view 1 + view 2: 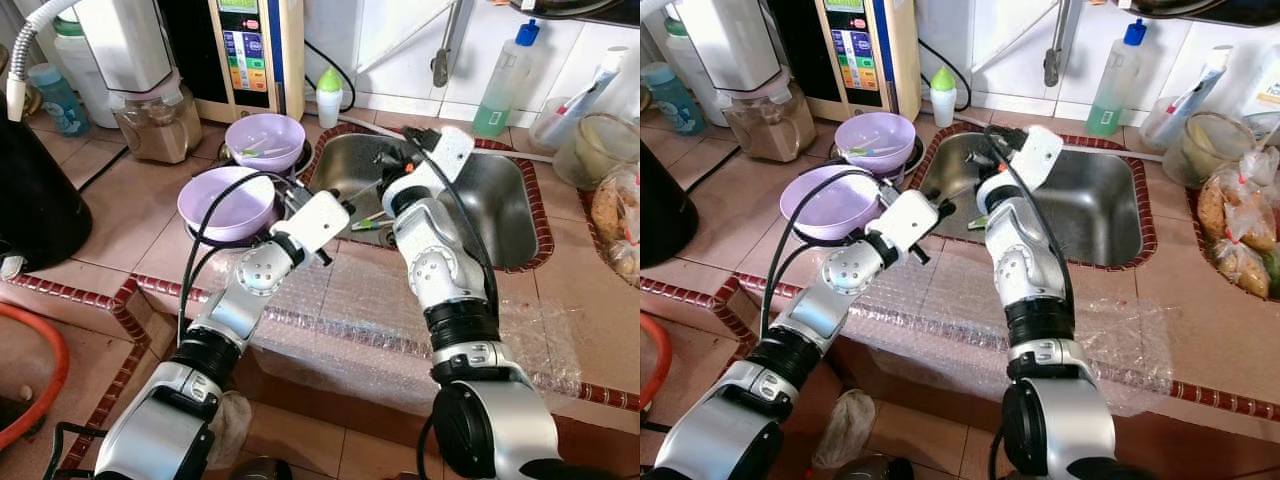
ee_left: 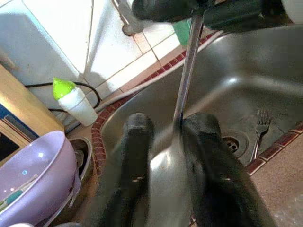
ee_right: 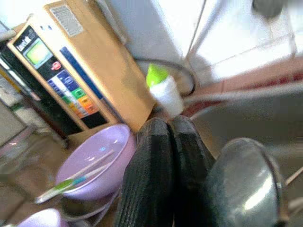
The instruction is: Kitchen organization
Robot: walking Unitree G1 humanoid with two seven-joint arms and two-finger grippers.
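Left wrist view: left gripper clamps a spoon above the sink; right gripper fingers together.

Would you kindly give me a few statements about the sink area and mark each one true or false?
1. The left gripper holds a metal spoon over the sink. True.
2. A fork lies on the sink floor near the drain. True.
3. The two bowls on the counter are green. False: both the near bowl and the far bowl are purple.
4. The far bowl is empty. False: thin utensils with green ends lie in it.
5. A small white bottle with a green cap stands at the wall behind the sink's corner. True.
6. The right gripper has its fingers spread wide. False: its fingers are together.
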